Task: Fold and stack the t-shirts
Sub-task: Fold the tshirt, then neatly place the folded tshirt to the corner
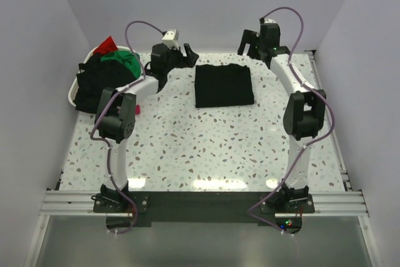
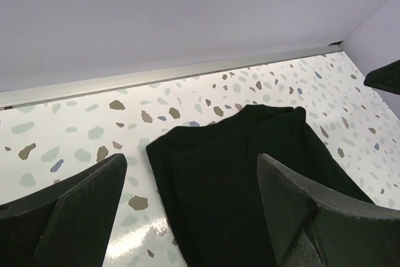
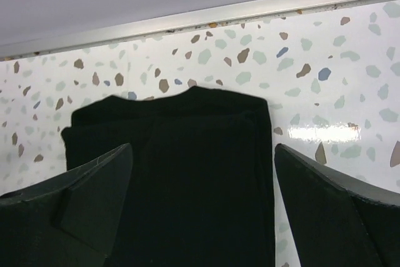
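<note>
A folded black t-shirt (image 1: 224,85) lies flat as a neat rectangle at the back middle of the table. My left gripper (image 1: 182,53) hovers open just off its far left corner, and in the left wrist view the black cloth (image 2: 250,173) fills the space between the wide-spread fingers (image 2: 81,207). My right gripper (image 1: 251,42) hangs open above the far right corner, holding nothing. The right wrist view looks down on the same folded shirt (image 3: 187,173) between its parted fingers (image 3: 337,207). More t-shirts, black (image 1: 100,80), green (image 1: 124,60) and red (image 1: 107,45), are heaped at the left.
A white basket (image 1: 72,96) at the back left holds the heap of shirts, some draped over its rim. A metal strip (image 2: 162,74) marks the table's far edge against the wall. Side walls close in left and right.
</note>
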`<action>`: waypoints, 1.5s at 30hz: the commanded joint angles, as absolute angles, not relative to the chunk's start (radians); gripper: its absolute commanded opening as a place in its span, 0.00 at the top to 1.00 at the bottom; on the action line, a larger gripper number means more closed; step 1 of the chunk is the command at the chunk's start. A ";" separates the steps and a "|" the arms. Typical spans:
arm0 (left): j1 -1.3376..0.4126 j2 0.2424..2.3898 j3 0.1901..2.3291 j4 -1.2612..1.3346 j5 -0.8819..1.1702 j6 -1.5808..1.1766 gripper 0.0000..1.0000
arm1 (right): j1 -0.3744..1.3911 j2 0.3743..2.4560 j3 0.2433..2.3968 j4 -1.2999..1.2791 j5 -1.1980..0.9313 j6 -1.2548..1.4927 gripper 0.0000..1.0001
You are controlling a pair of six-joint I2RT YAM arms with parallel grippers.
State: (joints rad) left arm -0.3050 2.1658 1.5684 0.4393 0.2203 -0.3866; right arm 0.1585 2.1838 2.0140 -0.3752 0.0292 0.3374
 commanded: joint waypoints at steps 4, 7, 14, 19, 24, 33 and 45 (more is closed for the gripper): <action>-0.305 2.025 1.422 0.483 0.271 -0.374 0.12 | 0.143 1.974 1.777 -0.265 -0.078 0.296 0.01; -0.305 2.019 1.353 0.491 0.308 -0.383 0.13 | 0.127 1.954 1.677 -0.261 -0.115 0.308 0.01; -0.308 2.042 1.267 0.496 0.377 -0.390 0.16 | 0.081 1.965 1.519 -0.222 -0.250 0.330 0.01; -0.307 2.065 1.252 0.494 0.403 -0.387 0.16 | 0.074 1.999 1.509 -0.227 -0.287 0.319 0.02; -0.307 2.131 1.292 0.500 0.437 -0.405 0.18 | 0.074 2.075 1.560 -0.245 -0.302 0.353 0.03; -0.308 2.181 1.322 0.488 0.423 -0.411 0.19 | 0.074 2.137 1.589 -0.267 -0.285 0.357 0.04; -0.308 2.207 1.328 0.495 0.442 -0.419 0.40 | 0.074 2.203 1.612 -0.298 -0.348 0.370 0.31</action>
State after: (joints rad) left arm -0.3080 2.1956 1.2922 0.4557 0.4191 -0.4110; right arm 0.0719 2.1731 1.5829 -0.2764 -0.3069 0.3618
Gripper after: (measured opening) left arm 0.609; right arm 0.709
